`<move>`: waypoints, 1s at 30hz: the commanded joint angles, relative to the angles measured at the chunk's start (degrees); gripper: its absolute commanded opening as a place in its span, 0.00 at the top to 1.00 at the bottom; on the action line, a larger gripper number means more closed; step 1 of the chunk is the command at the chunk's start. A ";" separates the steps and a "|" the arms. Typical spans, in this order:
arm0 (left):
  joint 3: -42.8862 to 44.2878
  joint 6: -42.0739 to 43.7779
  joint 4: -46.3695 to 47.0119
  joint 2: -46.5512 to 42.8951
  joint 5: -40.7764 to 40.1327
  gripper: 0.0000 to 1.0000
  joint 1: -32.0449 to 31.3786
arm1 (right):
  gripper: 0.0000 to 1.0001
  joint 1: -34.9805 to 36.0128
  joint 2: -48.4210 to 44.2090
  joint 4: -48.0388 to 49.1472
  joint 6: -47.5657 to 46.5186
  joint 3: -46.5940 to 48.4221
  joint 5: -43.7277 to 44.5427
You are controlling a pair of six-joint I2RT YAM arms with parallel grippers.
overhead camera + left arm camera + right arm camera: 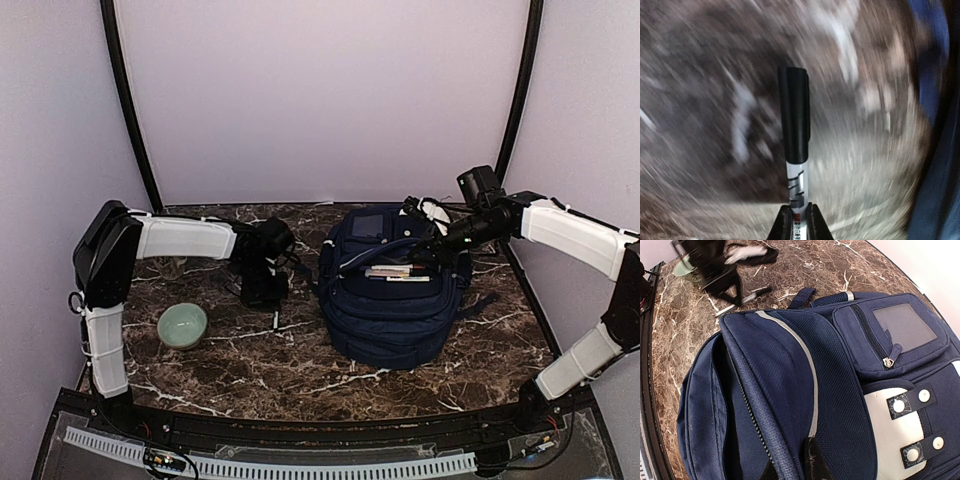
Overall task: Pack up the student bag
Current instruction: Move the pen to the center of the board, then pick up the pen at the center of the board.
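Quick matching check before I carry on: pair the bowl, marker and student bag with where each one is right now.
Things:
1 bowl
2 marker
3 student bag

States:
A flap pinched by the right gripper
B clamped in the left gripper
C standing free on the table, by the left arm

Pairs: 1-C, 2-B, 3-A

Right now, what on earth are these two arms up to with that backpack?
They are packing a navy backpack on the marble table. The right gripper pinches the fabric edge of its main opening, and some flat items show inside. The left gripper, beside the bag, is clamped on a black-capped marker. A green bowl sits near the left arm.
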 commanded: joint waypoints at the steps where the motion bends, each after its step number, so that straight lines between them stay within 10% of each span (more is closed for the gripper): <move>1: -3.35 12.12 -10.48 -2.64 -1.51 1.00 -5.78 | 1.00 0.63 0.55 3.05 -0.10 0.08 -3.31; 7: -1.05 14.62 -18.09 0.76 -6.70 0.99 -12.02 | 1.00 0.64 0.72 2.87 0.15 0.09 -3.85; 16: 1.56 17.55 -18.38 2.74 -10.39 0.67 -12.04 | 1.00 0.71 0.30 2.87 0.34 0.10 -3.97; 30: 5.84 19.07 -16.57 2.59 -9.49 1.00 -11.82 | 1.00 0.74 0.46 2.95 0.15 0.06 -3.86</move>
